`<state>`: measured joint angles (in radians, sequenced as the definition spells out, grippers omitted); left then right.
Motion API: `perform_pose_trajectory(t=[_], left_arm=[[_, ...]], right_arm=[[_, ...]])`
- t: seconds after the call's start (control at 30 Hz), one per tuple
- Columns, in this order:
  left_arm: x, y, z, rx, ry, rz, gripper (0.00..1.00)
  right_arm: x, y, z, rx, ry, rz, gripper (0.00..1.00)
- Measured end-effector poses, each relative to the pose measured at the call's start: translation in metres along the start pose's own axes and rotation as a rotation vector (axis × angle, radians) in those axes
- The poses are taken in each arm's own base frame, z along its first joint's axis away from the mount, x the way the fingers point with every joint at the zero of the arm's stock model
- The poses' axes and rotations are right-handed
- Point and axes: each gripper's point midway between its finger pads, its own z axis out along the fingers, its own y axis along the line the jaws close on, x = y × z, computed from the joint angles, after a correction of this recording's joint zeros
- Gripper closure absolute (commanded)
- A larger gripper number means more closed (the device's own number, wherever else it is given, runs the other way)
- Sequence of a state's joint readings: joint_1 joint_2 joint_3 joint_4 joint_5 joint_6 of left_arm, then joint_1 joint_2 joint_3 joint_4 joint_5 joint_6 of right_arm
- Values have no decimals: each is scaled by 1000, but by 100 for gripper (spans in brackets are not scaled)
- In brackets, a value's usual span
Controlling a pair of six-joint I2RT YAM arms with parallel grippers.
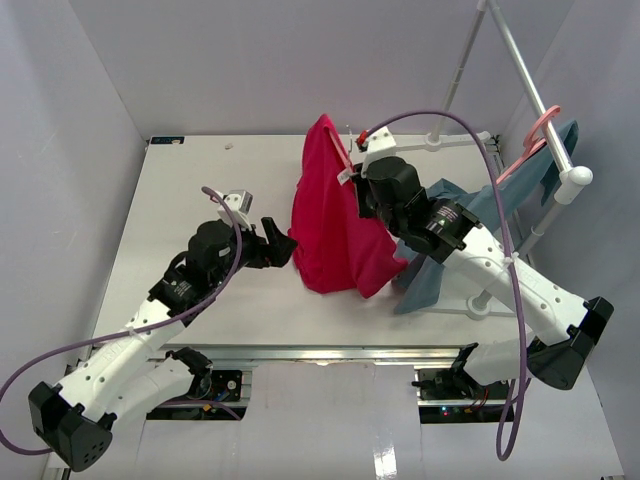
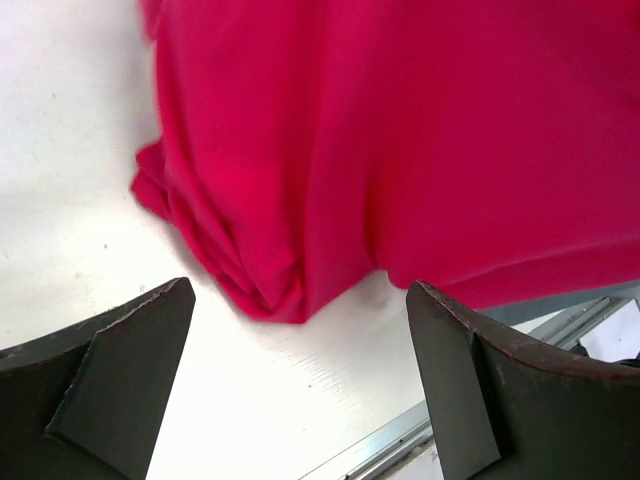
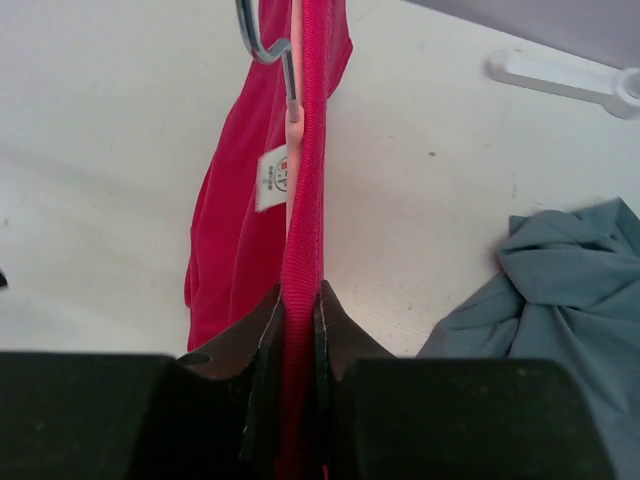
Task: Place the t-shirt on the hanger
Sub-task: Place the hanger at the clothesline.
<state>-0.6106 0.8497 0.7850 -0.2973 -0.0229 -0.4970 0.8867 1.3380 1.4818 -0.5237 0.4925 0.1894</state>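
Observation:
The crimson t-shirt hangs up off the table, its lower edge resting on the surface. My right gripper is shut on its ribbed collar edge and holds it up. In the right wrist view the white label shows beside the collar. The pale-pink hanger's neck and silvery hook stick out at the collar; its arms are hidden in the fabric. My left gripper is open and empty, just left of the shirt's lower edge, well above the table.
A blue-grey garment lies bunched on the table right of the shirt, under my right arm, and shows in the right wrist view. A second pink hanger hangs on the silver rack pole at back right. The rack's white foot is nearby.

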Motion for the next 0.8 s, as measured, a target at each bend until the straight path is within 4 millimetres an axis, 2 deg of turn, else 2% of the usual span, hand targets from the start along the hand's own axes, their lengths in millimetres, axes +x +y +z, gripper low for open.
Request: perform_pose_trajectory(t=[0.17,0.37,0.5,0.8], left_arm=[[23,10,13,-17,42,-21,2],[23,9,15,-5,15,-41,2],[32,12,13,17,-6,-53,2],[113,26,40,11,190,-39,2]], right_arm=[[-10,-29,0,190,-62,119,92],[-15,-54,-6,346,-119,218,92],[-16,-67,-10,432,-150,253,92],[-20,-94,-16,628,-208,263,92]])
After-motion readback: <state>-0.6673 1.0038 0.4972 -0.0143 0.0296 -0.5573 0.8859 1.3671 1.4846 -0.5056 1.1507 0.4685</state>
